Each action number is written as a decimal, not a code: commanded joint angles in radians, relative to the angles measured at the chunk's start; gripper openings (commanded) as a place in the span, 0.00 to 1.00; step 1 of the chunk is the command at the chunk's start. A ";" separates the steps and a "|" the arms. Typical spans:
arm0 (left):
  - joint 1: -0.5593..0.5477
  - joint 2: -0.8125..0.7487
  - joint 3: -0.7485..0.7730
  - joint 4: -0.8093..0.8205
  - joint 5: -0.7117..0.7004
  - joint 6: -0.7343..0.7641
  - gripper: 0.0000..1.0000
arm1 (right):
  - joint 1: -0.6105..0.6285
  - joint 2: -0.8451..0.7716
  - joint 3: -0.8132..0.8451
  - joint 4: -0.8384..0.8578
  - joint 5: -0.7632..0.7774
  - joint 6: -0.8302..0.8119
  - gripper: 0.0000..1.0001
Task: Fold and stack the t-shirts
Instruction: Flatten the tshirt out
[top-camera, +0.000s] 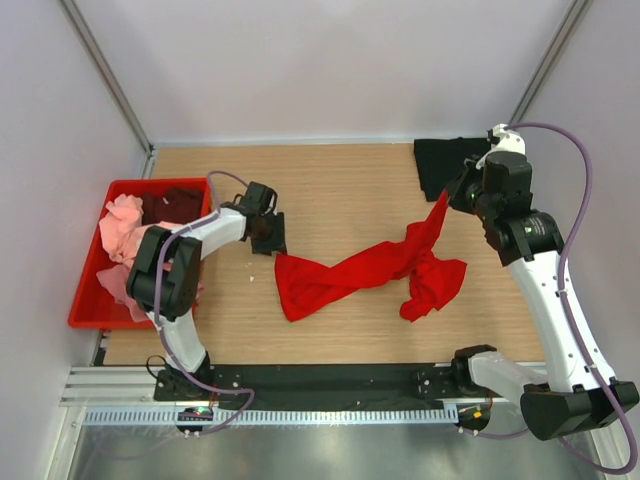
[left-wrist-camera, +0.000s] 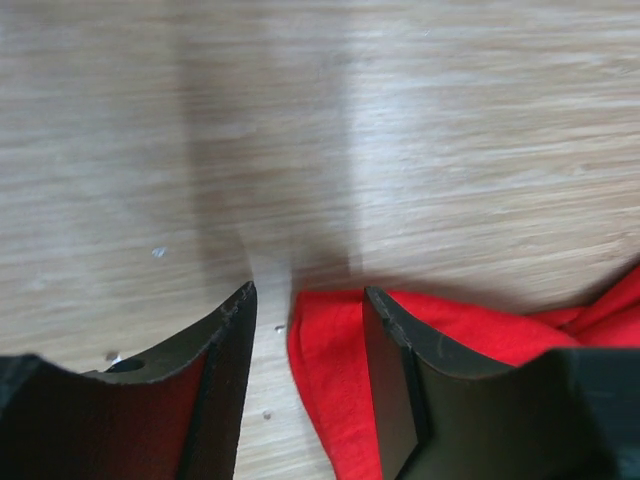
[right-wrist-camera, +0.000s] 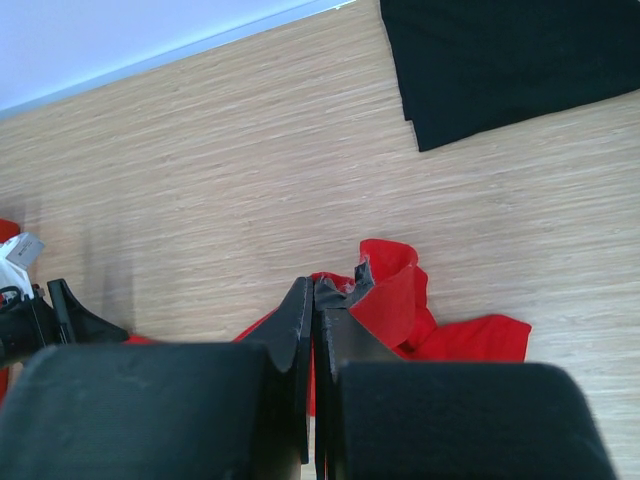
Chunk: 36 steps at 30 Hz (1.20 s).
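The bright red t-shirt (top-camera: 360, 270) lies twisted across the middle of the table. My right gripper (top-camera: 447, 200) is shut on one end of it and holds that end up above the table; the pinched cloth (right-wrist-camera: 385, 290) shows in the right wrist view. My left gripper (top-camera: 272, 238) is open, low over the table at the shirt's left corner (left-wrist-camera: 330, 360); the cloth edge lies between the fingers. A black t-shirt (top-camera: 440, 165) lies flat at the back right and also shows in the right wrist view (right-wrist-camera: 500, 60).
A red plastic crate (top-camera: 95, 290) stands at the left edge and holds light pink (top-camera: 120, 225) and dark maroon (top-camera: 175, 205) shirts. Bare wood (top-camera: 340, 185) lies behind the red shirt. White walls close in the back and sides.
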 joint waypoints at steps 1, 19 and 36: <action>0.002 0.037 0.020 0.015 0.031 0.028 0.47 | -0.002 -0.011 0.005 0.046 -0.001 -0.014 0.01; -0.055 0.032 -0.016 -0.088 -0.079 -0.004 0.36 | 0.000 -0.008 0.009 0.051 -0.009 0.000 0.01; -0.070 -0.219 0.439 -0.376 -0.410 -0.001 0.00 | -0.003 0.014 0.165 0.135 0.258 -0.038 0.01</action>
